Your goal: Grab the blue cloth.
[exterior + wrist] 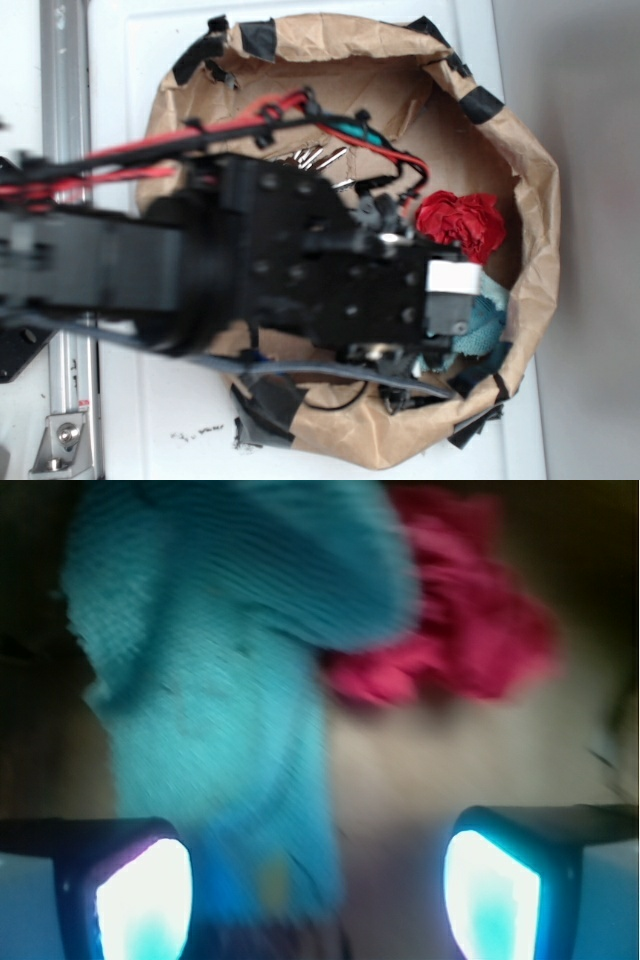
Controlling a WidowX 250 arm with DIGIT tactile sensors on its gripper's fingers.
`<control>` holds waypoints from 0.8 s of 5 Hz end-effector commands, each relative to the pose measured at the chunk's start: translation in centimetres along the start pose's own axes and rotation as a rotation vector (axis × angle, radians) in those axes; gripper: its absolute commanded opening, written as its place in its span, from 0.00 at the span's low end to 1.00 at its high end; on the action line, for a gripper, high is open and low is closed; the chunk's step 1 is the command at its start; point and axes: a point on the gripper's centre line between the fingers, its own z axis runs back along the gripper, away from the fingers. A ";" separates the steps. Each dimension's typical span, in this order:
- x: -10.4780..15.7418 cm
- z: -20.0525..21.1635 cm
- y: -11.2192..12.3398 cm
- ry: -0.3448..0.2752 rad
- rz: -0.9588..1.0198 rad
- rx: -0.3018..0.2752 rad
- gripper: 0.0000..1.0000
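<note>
The blue cloth — pale teal, ribbed, fuzzy — lies rumpled beside the red fabric. The gripper gapes wide, apparently gripping nothing, though blur hampers certainty.

Brown paper bag, rim rolled down into a shallow bin and patched with black tape, resting on a white surface. On the bag floor: blue cloth at the lower right, touching the wall, partly hidden under the arm; red fabric piece just beside it, above. In the wrist view, blue cloth overlapping the edge of red fabric piece. Small dark specks scattered on the white surface near the lower edge.
</note>
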 end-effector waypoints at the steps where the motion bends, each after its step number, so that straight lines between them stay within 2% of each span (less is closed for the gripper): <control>1: 1.4 -2.0 -2.4 -0.052 -0.117 -0.176 1.00; 2: 0.9 -3.6 -3.4 -0.010 -0.158 -0.164 1.00; 3: 1.6 -4.6 -3.7 0.008 -0.146 -0.088 0.00; 4: 2.3 -4.0 -3.0 -0.013 -0.145 -0.056 0.00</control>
